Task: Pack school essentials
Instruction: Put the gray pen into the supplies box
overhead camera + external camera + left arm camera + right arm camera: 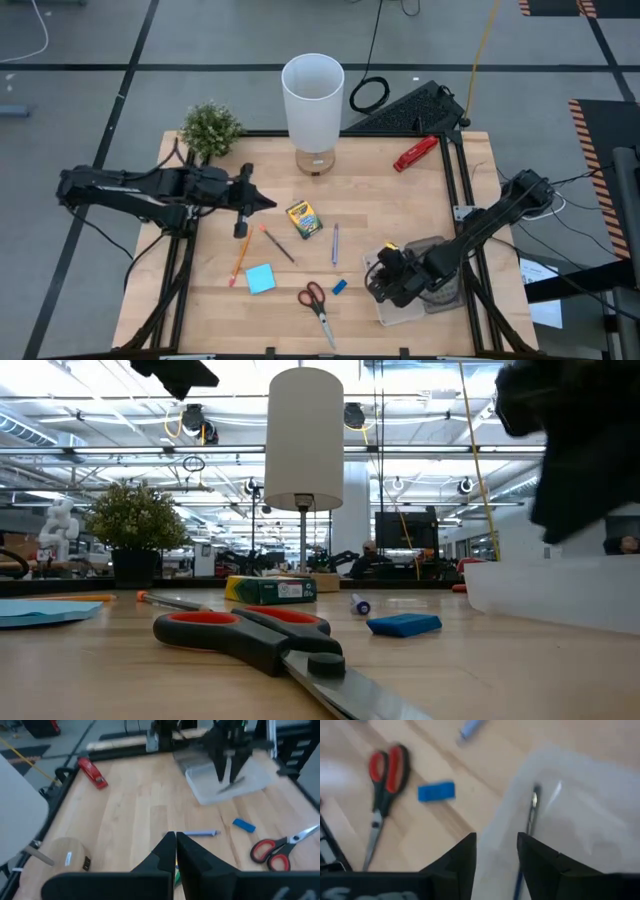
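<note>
A crayon box (304,219), blue sticky-note pad (260,278), red-handled scissors (316,303), blue eraser (339,287), blue pen (334,243), orange pencil (239,258) and dark pencil (278,244) lie flat on the wooden table. At the right stands a clear tray (432,292) with a dark pen (532,812) lying in it. My right gripper (497,851) hovers open over the tray's near-left part, the pen in line with its gap. My left gripper (262,200) is shut, raised left of the crayon box.
At the far edge stand a white cylinder lamp (313,100) and a small green plant (210,130). A red stapler-like tool (415,153) lies at the far right. The blue pen lies between the crayon box and the tray.
</note>
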Motion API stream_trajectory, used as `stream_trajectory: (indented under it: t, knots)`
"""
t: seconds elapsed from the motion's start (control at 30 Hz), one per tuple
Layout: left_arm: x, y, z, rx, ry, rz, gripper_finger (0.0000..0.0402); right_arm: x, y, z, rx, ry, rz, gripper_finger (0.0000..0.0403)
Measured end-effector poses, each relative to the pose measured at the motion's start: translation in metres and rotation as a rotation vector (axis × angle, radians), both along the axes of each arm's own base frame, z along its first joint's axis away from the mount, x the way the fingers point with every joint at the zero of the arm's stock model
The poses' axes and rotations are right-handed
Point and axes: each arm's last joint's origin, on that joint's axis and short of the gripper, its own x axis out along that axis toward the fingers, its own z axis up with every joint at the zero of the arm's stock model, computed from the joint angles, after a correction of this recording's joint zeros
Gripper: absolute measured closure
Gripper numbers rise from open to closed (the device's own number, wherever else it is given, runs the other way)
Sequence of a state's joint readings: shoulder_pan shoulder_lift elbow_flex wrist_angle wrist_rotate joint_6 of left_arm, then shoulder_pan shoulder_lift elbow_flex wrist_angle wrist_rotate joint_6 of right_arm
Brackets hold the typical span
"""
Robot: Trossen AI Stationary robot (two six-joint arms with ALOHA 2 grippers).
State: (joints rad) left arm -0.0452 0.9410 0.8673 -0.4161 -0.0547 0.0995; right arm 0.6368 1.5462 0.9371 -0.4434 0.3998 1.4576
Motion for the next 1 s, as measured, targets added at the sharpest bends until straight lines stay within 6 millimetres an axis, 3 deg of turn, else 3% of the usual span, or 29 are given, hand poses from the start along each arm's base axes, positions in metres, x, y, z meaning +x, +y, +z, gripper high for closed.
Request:
stream_trajectory:
  t: [0.23,0.57,0.83,1.0]
  knots:
    - [0.034,-0.002,-0.026,0.023,0.101,-0.011,0.0385,0.005,-0.014,0.015,-0.252,-0.129,0.018,0.0272]
    - [0.065,-0.007,-0.066,0.005,0.258,-0.066,0.0379,0.016,-0.036,0.016,-0.39,-0.055,0.176,0.0273]
    - [0.085,-0.024,-0.079,0.047,0.218,-0.151,0.0295,0.019,-0.064,0.035,-0.411,-0.034,0.32,0.0273]
    - [0.1,-0.033,-0.078,0.09,0.182,-0.21,0.0251,0.01,-0.08,0.051,-0.482,-0.017,0.376,0.0273]
